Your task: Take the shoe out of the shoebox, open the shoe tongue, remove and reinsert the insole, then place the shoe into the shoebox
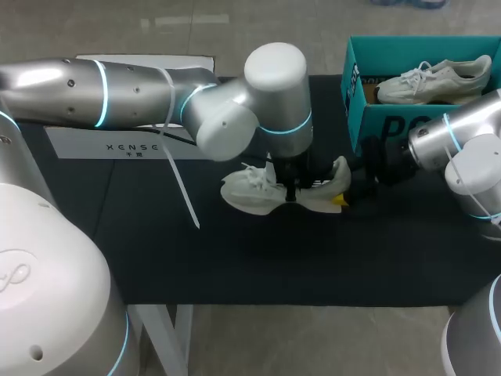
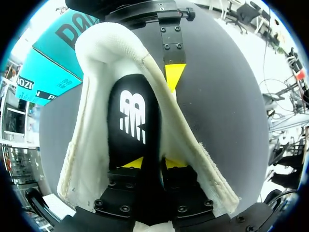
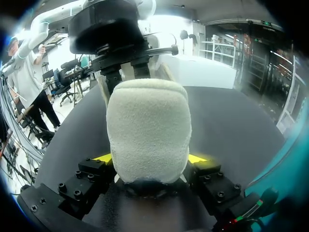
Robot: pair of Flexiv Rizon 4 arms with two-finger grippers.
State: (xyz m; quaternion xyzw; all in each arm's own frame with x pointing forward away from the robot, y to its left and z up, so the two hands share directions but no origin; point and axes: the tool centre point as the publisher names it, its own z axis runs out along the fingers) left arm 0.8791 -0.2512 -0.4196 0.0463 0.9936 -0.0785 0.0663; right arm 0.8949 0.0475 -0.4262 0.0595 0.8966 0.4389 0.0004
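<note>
The white shoe (image 1: pixel 258 192) is standing on its sole in the middle of the black mat (image 1: pixel 235 258), just in front of the teal shoebox (image 1: pixel 376 125) and outside it. Its heel is pointing toward the right arm and its laces toward the left.

In the left wrist view the shoe (image 2: pixel 96 145) is gaping open, and the black insole (image 2: pixel 133 116) is showing inside it. The left gripper (image 2: pixel 153 163) is reaching down into the opening, and its two yellow tips are pinching the insole from both sides. In the head view this left gripper (image 1: pixel 291 190) is coming straight down onto the shoe's middle.

The right gripper (image 1: pixel 342 196) is meeting the shoe at its heel end. In its own wrist view the padded heel (image 3: pixel 147 130) is filling the space between the fingers of the right gripper (image 3: pixel 149 158), which are pressing on it from either side. One of its yellow fingertips (image 2: pixel 174 75) is also showing against the outside of the heel in the left wrist view.

A second white shoe (image 1: pixel 434 78) is lying inside the shoebox. A white board (image 1: pixel 102 145) is resting at the mat's far left, with a white strap (image 1: pixel 180 184) hanging over it from the left arm.
</note>
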